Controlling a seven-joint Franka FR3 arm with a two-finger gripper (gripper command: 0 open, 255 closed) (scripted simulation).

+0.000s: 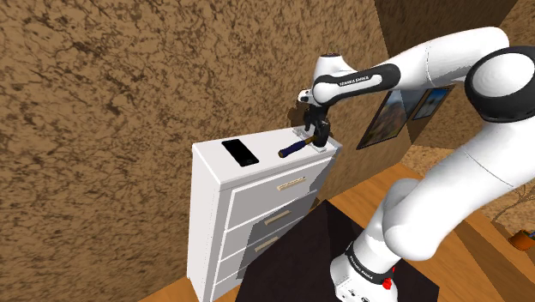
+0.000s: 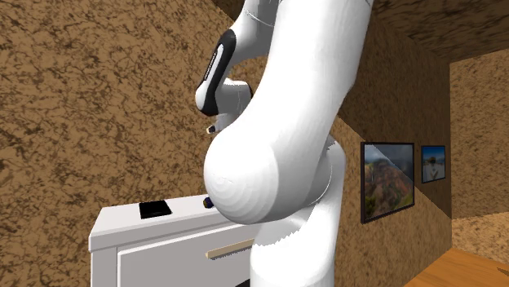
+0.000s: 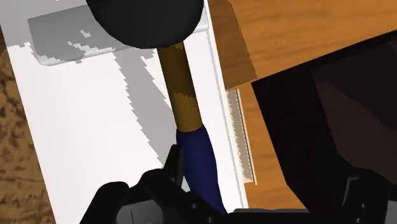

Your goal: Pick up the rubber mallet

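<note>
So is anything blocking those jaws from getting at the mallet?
Nothing visible does. The open jaws straddle the mallet's blue grip on the white dresser top; the flat black slab lies apart from it, off to one side.

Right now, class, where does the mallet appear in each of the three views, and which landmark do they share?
Shoulder view: the mallet lies on the white dresser, right of centre, under the gripper.
Second exterior view: what seems its blue handle end peeks out beside the arm, left of centre.
Wrist view: it stretches away from the gripper, black head farthest.
Shared landmark: the white dresser.
</note>
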